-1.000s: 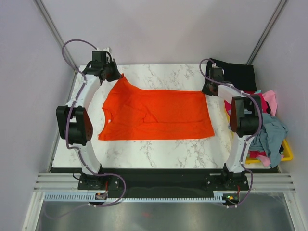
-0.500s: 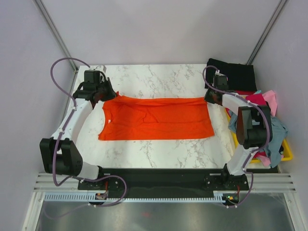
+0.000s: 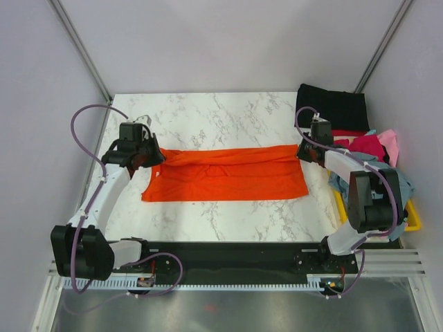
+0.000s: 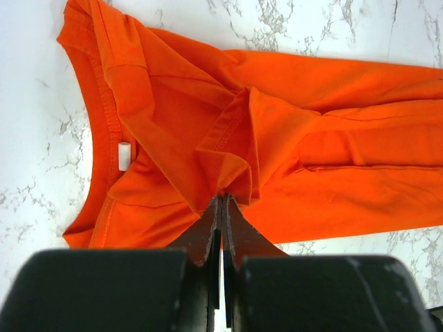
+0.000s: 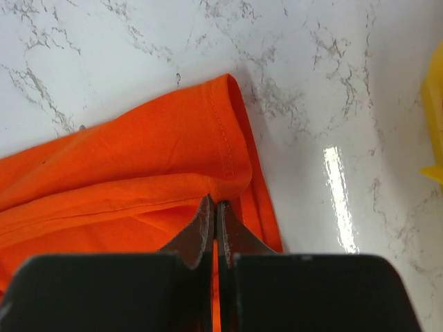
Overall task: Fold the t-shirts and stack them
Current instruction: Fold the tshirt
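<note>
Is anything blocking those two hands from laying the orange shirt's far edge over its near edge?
Nothing visible. The left hand and right hand both pinch the orange shirt; only its own cloth lies ahead.

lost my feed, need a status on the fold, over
Left gripper shut on orange t-shirt, collar end. Right gripper shut on hem end. Far edge doubled over the body. Black t-shirt and yellow bin off right, not in the way.
</note>
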Controlling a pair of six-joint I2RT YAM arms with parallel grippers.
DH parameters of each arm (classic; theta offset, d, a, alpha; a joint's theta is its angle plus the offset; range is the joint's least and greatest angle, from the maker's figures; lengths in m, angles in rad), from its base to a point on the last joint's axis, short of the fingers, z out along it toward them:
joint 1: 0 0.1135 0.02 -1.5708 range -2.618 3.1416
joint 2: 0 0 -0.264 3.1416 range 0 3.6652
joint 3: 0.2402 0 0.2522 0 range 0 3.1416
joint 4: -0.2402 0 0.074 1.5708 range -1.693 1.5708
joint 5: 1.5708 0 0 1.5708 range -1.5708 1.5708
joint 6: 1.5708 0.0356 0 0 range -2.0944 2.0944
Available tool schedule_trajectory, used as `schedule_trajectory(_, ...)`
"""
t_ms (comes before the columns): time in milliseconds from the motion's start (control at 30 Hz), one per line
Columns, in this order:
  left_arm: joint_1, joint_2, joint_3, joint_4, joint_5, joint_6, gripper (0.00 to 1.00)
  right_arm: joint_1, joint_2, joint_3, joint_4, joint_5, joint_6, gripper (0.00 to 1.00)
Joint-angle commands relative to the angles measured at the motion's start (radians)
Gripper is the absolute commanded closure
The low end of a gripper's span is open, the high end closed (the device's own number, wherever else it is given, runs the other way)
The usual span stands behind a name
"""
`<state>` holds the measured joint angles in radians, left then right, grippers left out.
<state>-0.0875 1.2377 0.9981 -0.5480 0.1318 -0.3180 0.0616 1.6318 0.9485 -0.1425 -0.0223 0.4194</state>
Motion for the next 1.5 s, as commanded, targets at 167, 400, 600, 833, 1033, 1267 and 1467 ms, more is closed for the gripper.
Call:
schedule_trajectory(167, -0.004, -0.124, -0.041, -0.033, -0.109, 0.051, 0.98, -0.003, -0.105, -0.068, 0.021, 0.013, 0.001, 0.96)
schedule_trajectory(400, -0.004, -0.164, -0.073, -0.069, -0.158, 0.063, 0.98, -0.002, -0.145, -0.117, 0.008, 0.059, 0.012, 0.89)
schedule_trajectory(600, -0.004, -0.188, -0.092, -0.107, -0.108, 0.059, 0.97, -0.003, -0.179, -0.175, -0.002, 0.090, 0.038, 0.35)
schedule_trajectory(833, -0.018, -0.231, -0.119, -0.145, -0.031, 0.040, 0.90, -0.003, -0.243, -0.192, -0.011, 0.167, 0.071, 0.26)
schedule_trajectory(1033, -0.034, -0.218, -0.079, -0.178, 0.089, 0.053, 0.73, -0.002, -0.308, -0.171, -0.012, 0.116, 0.084, 0.26)
schedule_trajectory(1267, -0.047, -0.288, -0.029, -0.218, 0.025, 0.034, 0.63, 0.030, -0.378, -0.171, 0.011, 0.032, 0.064, 0.30)
schedule_trajectory(1467, -0.012, -0.131, -0.026, -0.029, -0.109, -0.033, 0.67, 0.378, -0.209, 0.001, 0.023, 0.024, 0.045, 0.33)
